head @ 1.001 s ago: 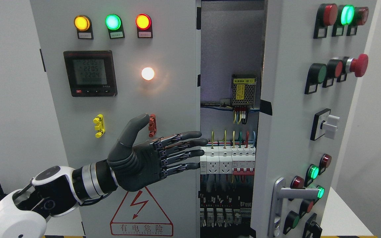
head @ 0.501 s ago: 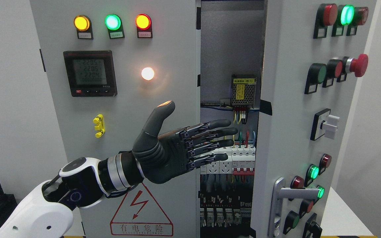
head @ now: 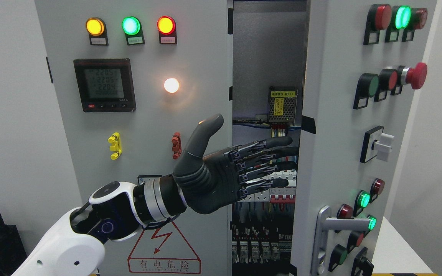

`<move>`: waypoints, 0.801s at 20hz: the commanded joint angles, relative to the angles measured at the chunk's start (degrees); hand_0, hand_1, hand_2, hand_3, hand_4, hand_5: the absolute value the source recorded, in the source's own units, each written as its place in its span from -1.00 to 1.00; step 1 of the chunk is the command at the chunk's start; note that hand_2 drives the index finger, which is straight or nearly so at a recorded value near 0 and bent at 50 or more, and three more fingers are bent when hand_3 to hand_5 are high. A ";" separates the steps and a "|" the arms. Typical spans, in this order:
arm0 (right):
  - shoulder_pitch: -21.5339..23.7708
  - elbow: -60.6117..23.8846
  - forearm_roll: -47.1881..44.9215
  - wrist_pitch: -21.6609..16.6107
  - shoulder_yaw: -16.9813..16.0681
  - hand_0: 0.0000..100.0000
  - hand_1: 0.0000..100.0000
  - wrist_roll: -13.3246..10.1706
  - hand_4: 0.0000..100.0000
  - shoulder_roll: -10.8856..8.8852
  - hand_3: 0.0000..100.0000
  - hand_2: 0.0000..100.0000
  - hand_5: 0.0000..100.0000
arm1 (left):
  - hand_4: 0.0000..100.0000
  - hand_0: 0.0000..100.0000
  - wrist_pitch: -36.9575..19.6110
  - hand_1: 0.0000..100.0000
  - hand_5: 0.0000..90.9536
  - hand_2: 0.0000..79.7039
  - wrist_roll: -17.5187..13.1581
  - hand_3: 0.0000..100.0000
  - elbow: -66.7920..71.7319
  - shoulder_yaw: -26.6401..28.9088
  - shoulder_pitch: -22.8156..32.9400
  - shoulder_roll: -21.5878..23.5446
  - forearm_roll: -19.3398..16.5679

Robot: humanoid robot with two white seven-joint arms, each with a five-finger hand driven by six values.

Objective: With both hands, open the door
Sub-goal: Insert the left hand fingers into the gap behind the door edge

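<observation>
Grey sheet-metal cabinet (head: 144, 115), matt and flat-panelled. The door (head: 343, 126), studded with round buttons and a chrome lever handle (head: 334, 226), stands ajar at right. The dark segmented left hand (head: 225, 172), fingers (head: 271, 143) spread flat and holding nothing, thumb up, spans the gap, its tips near the door's inner edge; wiring and breakers (head: 278, 191) fill the opening behind

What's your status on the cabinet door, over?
Left hand open, fingers reaching into the gap toward the right door's inner edge. Door part open, wiring showing. Right hand out of view. Nothing blocking.
</observation>
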 commanded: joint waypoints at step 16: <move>0.00 0.00 0.00 -0.01 0.00 -1.00 -1.00 0.01 -1.00 0.00 -1.00 -1.00 -1.00 | -0.91 -1.00 0.05 -1.00 -1.00 -1.00 2.88 -1.00 -0.42 -3.21 -1.17 -10.08 -2.48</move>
